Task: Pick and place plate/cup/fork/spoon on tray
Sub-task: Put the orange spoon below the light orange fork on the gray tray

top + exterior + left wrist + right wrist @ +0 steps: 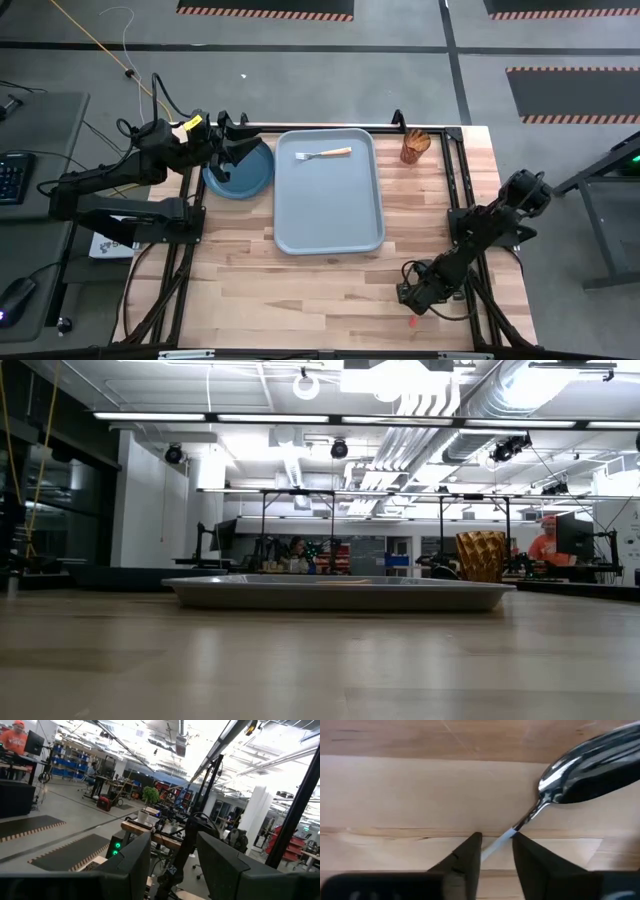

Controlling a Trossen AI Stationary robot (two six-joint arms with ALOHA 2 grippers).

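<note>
Two grippers worked: the right gripper (496,845) was closing on the silver round-bowled spoon (585,767) at the table's near edge, the left gripper's (228,150) jaws spread over the round teal-blue plate (245,178).

The large light grey-blue rectangular tray (330,195) lies on the wooden table (300,290). A fork with silver tines and a salmon-orange handle (324,154) rests inside the tray near its far edge. The round dark teal-blue plate (242,172) sits just left of the tray, with the left gripper (228,150) over it. The small amber-brown tumbler (414,146) stands right of the tray's far corner. The right gripper (412,296) is low at the table, beyond the tray's near right corner.
</note>
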